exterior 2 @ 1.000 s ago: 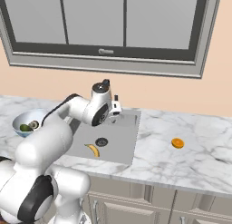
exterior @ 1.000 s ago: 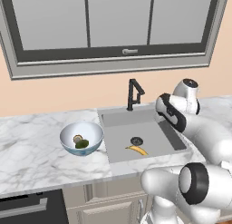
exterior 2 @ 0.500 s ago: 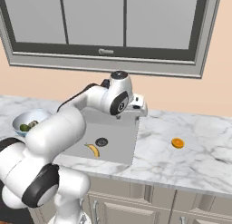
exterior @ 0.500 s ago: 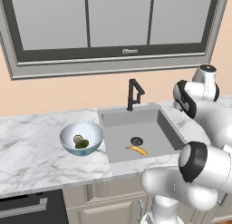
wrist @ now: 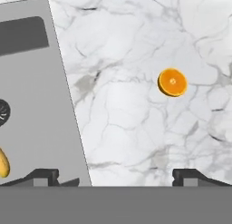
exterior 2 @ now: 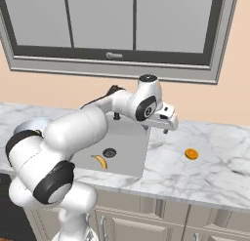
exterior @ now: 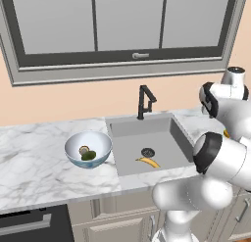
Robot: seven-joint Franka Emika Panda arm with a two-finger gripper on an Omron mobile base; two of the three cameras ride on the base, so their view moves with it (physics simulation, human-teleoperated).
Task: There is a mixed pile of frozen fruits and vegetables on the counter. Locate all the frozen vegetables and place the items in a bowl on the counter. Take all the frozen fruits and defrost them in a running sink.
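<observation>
**Orange alone on the table, tool spread above the sink's edge**

The orange (exterior 2: 191, 153) lies flat on the marble table (exterior 2: 215, 171), well to the right of the sink (exterior 2: 128, 146), with bare stone all round it. In the hand view it sits up and to the right of centre (wrist: 172, 82). The tool (exterior 2: 166, 125) hangs over the strip of table just beside the sink's right rim, its tips (wrist: 44, 175) wide apart and holding nothing. The banana (exterior: 148, 162) lies in the basin near the drain; the green vegetable (exterior: 88, 156) and the mushroom (exterior: 84, 150) are in the bowl (exterior: 88, 149). I judge the orange to be the last item left to move.

Risks as I see them: the fruit is low and flattish, so a descent that stops short would close on air, and one that runs too deep would drive the tips into the stone. A closing off centre could nudge it sliding over the smooth marble. Carrying it back, a low path could clip the sink rim or the faucet (exterior: 144, 101).

Room is generous: nothing stands near the orange, and the table's front edge is well off.
</observation>
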